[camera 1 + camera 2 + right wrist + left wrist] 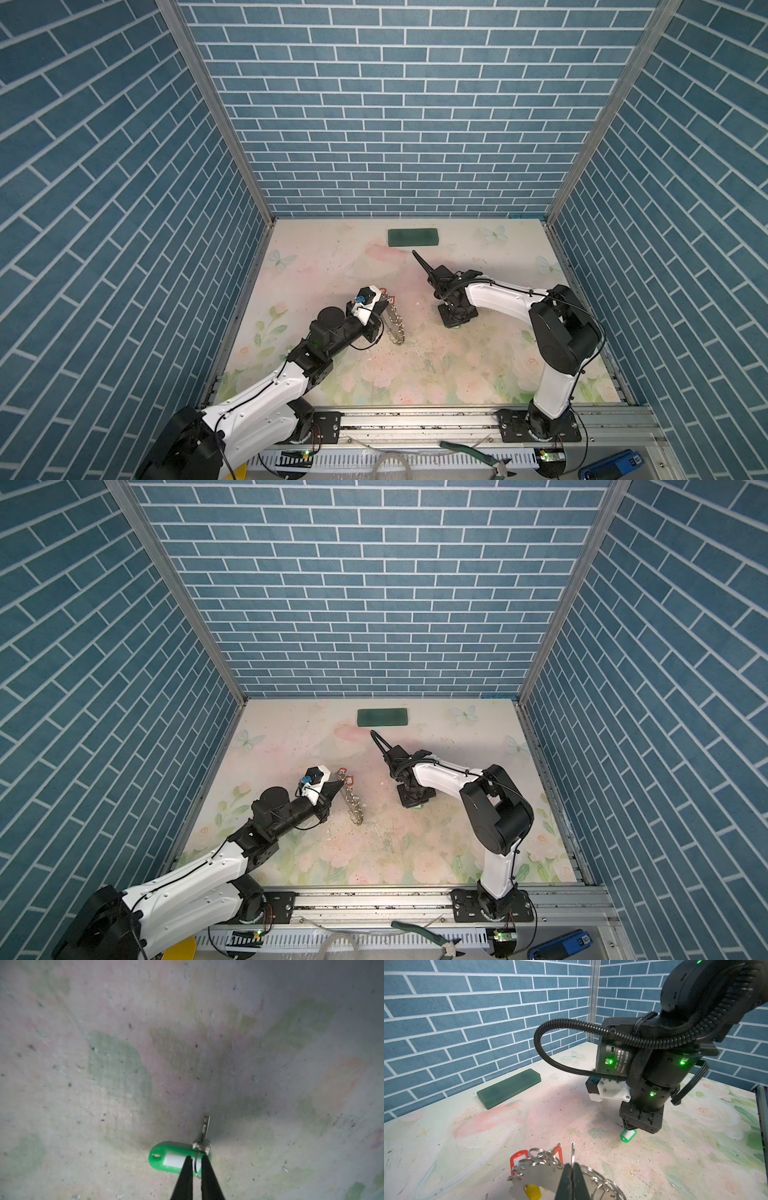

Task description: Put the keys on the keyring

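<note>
Green-tagged key [176, 1159] lies, ring [197, 1165] between right fingers [185, 1178].

Keyring [537, 1175]: near part cut off by left wrist view's edge; in both top views split rings too small to be counted.
Yellow tag [532, 1191] mostly hidden behind hoop; red tag [519, 1153] partly masked by rings; their keys not made out.
Left gripper [572, 1165]: only fingertips shown, rest cropped.
Green tag [168, 1147] partly covered by right gripper [196, 1157]; whether its ring is pinched cannot be told.
Key [204, 1130] blurred, teeth unresolved.
Right gripper tips hidden under own wrist in both top views.
</note>
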You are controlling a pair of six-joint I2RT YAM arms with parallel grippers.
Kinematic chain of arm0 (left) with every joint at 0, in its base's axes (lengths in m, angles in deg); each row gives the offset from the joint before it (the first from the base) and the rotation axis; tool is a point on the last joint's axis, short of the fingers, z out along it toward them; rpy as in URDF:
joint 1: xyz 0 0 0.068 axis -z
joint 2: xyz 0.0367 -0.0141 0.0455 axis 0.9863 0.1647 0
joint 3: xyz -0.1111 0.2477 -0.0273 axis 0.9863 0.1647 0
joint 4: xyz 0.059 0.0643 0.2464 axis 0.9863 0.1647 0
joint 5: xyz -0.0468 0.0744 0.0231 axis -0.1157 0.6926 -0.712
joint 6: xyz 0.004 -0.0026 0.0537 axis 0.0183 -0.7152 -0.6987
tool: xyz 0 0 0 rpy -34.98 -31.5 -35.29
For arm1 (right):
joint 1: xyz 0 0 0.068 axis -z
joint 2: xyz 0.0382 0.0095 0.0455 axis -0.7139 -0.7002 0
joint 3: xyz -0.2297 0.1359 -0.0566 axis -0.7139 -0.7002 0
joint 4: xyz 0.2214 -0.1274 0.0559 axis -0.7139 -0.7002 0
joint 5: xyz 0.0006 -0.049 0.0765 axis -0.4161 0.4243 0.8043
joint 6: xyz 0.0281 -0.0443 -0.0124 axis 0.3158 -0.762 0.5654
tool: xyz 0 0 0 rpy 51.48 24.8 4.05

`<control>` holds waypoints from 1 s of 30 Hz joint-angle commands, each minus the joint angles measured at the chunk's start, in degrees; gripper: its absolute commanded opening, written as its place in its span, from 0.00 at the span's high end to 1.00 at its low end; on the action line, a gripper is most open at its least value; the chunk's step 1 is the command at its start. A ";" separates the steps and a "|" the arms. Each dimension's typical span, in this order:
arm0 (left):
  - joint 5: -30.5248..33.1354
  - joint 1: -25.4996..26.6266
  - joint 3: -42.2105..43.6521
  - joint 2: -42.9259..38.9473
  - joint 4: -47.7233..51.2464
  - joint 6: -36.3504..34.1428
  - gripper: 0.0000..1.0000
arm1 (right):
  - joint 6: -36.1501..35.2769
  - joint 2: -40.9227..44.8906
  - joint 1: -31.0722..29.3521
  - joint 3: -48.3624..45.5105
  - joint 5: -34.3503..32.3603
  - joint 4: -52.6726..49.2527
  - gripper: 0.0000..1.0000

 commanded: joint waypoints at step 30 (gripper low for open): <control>-0.84 0.20 -0.53 -0.06 -1.28 -0.50 1.00 | -0.65 -1.96 -0.15 2.54 -4.40 -4.13 0.97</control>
